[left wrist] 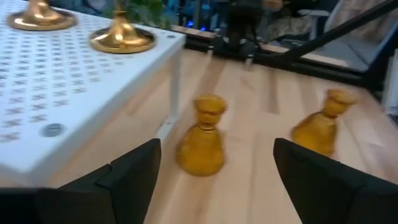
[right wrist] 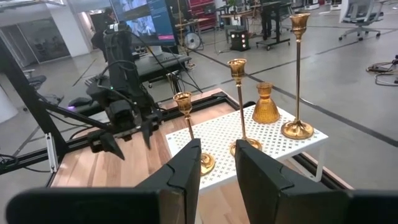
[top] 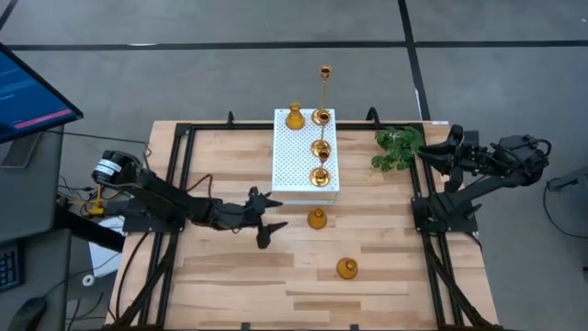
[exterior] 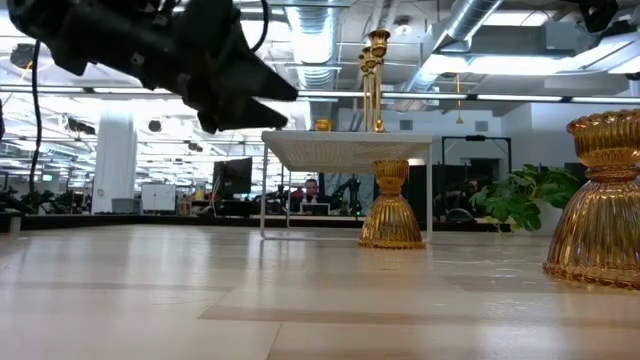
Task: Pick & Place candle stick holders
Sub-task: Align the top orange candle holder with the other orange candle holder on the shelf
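Note:
Several gold candle stick holders show. One squat holder and three stemmed ones, the tallest, stand on the white perforated box. Two flared-base holders rest on their bases on the wood: one just in front of the box, one nearer the front edge. My left gripper hangs open above the table, to the left of the nearer-box holder and pointing at it, touching nothing. My right gripper waits raised at the table's right, a narrow gap between its fingers, nothing in it.
A green leafy plant sits at the far right of the table. Black frame rails run along the left and right sides. Bare wood lies in front of the box and at the near left. A monitor stands off the table's left.

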